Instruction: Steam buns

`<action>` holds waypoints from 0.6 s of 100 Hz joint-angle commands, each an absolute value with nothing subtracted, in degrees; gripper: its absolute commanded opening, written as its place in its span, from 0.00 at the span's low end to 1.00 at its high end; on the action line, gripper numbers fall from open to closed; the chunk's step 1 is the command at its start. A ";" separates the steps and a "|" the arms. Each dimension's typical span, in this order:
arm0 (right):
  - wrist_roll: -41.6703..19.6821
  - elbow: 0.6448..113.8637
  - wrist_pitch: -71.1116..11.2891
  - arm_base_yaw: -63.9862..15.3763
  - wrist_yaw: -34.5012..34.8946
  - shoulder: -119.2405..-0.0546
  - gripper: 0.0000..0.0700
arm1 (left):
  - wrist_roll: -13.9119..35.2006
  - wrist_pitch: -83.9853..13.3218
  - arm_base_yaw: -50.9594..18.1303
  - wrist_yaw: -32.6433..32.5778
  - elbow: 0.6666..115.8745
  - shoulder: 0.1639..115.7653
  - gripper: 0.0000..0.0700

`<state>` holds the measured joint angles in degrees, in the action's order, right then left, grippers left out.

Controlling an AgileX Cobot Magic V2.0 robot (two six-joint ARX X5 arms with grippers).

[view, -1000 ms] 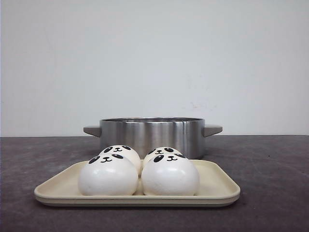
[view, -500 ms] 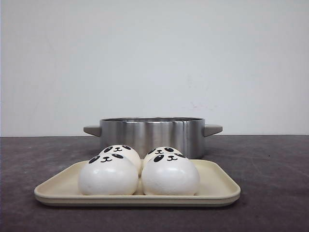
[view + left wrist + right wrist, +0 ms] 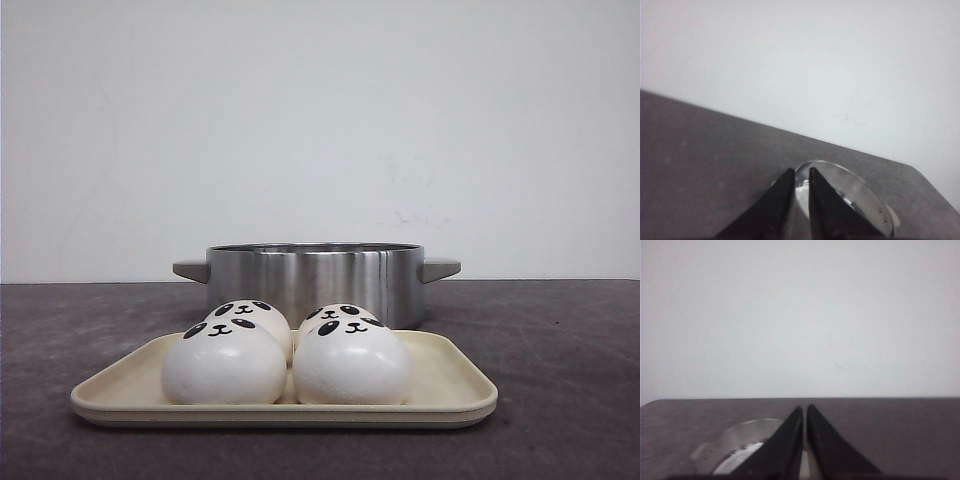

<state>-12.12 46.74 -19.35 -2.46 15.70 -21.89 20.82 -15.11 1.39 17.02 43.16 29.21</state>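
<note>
Several white buns with panda faces sit close together on a cream tray [image 3: 450, 385] in the front view; the front pair are the left bun [image 3: 224, 362] and the right bun [image 3: 352, 362], and two more buns [image 3: 250, 314] peek out behind them. A steel pot [image 3: 315, 275] with side handles stands just behind the tray. Neither gripper shows in the front view. In its wrist view, my left gripper [image 3: 801, 171] is shut with nothing held, and the pot's rim [image 3: 860, 195] lies beyond its tips. My right gripper [image 3: 804, 408] is shut and empty too, the pot [image 3: 740, 440] beside it.
The tray and pot rest on a dark grey table [image 3: 560, 340]. A plain white wall [image 3: 320, 120] stands behind the table's far edge.
</note>
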 commanded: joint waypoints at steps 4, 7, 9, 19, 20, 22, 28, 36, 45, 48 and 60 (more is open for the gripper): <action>-10.92 52.27 -21.76 -2.50 17.15 -25.17 0.01 | 15.09 -18.50 0.73 18.79 53.21 35.38 0.01; -10.92 53.23 -22.04 -2.50 18.15 -25.93 0.02 | 14.70 -19.42 0.51 19.25 55.31 36.75 0.05; -10.96 53.71 -22.13 -2.50 18.87 -26.39 0.05 | 14.50 -19.88 0.34 19.57 56.51 37.52 0.10; -11.51 55.24 -22.37 -2.50 22.11 -27.57 0.46 | 14.59 -20.12 -0.95 19.62 59.88 39.42 0.58; -11.62 55.31 -22.35 -2.50 22.37 -27.64 0.51 | 14.59 -20.10 -1.10 19.62 59.99 39.44 0.63; -11.84 55.42 -22.37 -2.50 22.85 -27.66 0.60 | 14.59 -20.10 -1.39 19.62 60.16 39.48 0.72; -13.19 55.51 -22.35 -2.50 24.12 -27.66 0.76 | 14.68 -20.27 -2.37 19.64 60.20 39.44 0.81; -14.22 55.51 -22.33 -2.50 25.61 -27.64 0.79 | 15.16 -22.33 -3.88 20.21 60.20 39.00 0.80; -14.61 55.51 -21.54 -2.50 25.98 -27.66 0.79 | 15.68 -25.39 -5.72 22.22 60.20 38.65 0.80; -14.63 55.51 -20.82 -2.50 25.96 -27.79 0.80 | 15.68 -26.55 -6.28 22.72 60.20 38.61 0.80; -18.06 55.79 -16.25 -2.59 26.26 -30.06 0.79 | 15.70 -30.87 -8.43 22.85 60.18 38.79 0.80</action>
